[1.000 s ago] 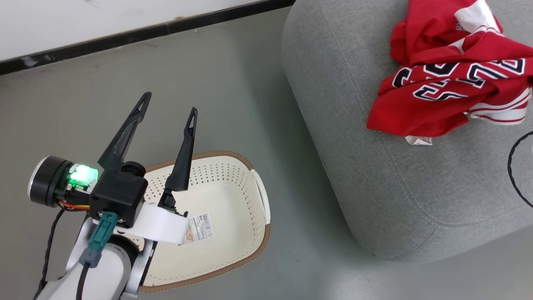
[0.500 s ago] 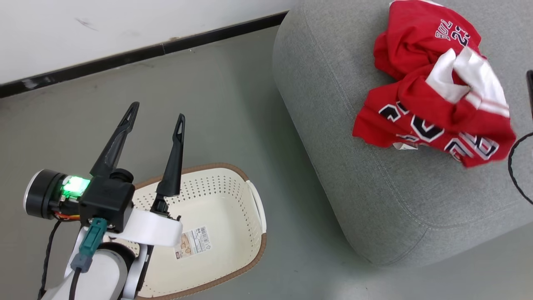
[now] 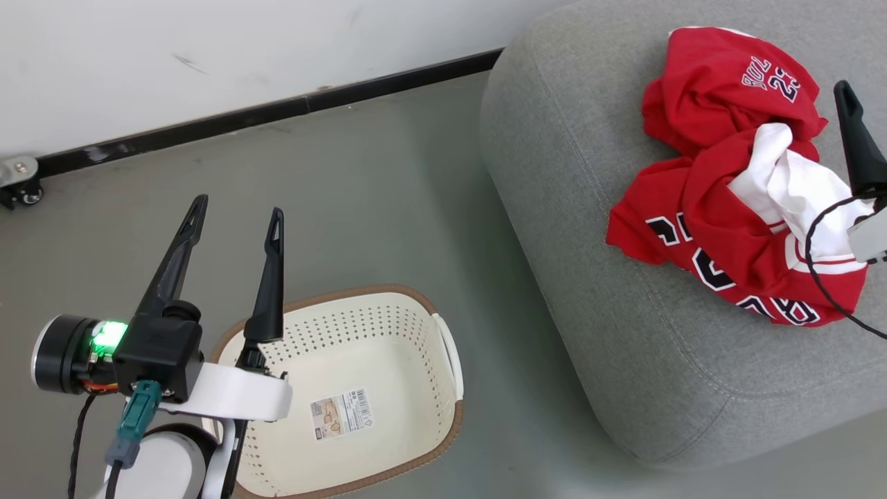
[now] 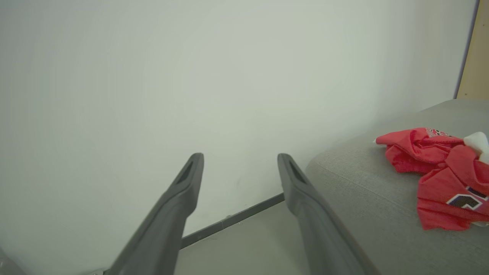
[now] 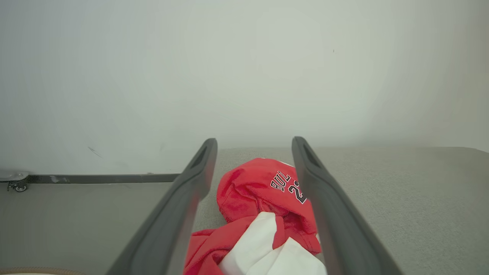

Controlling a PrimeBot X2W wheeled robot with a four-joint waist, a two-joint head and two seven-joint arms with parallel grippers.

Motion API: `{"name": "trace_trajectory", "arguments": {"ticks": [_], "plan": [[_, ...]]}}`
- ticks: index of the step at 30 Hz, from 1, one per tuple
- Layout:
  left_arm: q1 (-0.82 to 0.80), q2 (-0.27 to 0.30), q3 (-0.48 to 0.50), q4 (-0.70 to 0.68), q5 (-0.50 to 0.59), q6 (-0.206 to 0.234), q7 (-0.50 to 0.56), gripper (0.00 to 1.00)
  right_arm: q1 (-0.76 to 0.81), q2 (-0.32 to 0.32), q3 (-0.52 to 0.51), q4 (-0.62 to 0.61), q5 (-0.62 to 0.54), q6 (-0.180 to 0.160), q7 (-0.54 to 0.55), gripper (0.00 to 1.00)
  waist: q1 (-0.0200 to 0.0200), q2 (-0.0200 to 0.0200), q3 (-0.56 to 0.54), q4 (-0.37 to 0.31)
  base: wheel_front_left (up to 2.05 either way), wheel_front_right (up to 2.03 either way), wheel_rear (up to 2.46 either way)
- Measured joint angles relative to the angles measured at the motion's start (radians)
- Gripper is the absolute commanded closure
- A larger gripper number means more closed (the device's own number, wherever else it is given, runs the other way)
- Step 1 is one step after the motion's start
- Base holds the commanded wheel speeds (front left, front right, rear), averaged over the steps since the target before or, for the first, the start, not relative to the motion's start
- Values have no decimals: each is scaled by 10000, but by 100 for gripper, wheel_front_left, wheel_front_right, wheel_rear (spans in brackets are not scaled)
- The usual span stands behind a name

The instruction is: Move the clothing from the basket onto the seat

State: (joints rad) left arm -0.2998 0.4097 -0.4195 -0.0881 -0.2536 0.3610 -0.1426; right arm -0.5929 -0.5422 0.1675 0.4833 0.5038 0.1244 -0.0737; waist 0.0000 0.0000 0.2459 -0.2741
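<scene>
Basket [image 3: 360, 288], empty, sits on the floor [image 3: 346, 173] left of the seat [image 3: 589, 277], and the left gripper [image 3: 239, 206] hovers there too, fingers spread and holding nothing. Red clothing [image 3: 721, 229] lies crumpled on the seat, with the right gripper [image 5: 255, 145] above it, fingers wide apart and gripping nothing, as after a release.

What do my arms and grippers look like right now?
The left gripper has two long, dark, tapered fingers with slotted tips on a black block, with a green light, a teal plug and a black cable; the arm behind is white. The right gripper has matching fingers and a thin black cable.
</scene>
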Motion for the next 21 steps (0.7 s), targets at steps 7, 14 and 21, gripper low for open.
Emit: {"name": "trace_trajectory", "arguments": {"ticks": [7, 14, 21], "plan": [[317, -54, 190, 150, -257, 102, -211, 0, 230, 249, 98, -307, -40, 0, -165, 0, 0, 1, -237, 308, 0, 0, 0], [698, -111, 516, 462, -508, 272, -416, 0, 304, 665, 107, -698, -219, 0, -424, 0, 0, 1, -513, 619, 0, 0, 0], [1081, -173, 836, 734, -713, 516, -533, 0, 616, 1183, 61, -991, -454, 0, -583, 0, 0, 1, -840, 928, 0, 0, 0]]}}
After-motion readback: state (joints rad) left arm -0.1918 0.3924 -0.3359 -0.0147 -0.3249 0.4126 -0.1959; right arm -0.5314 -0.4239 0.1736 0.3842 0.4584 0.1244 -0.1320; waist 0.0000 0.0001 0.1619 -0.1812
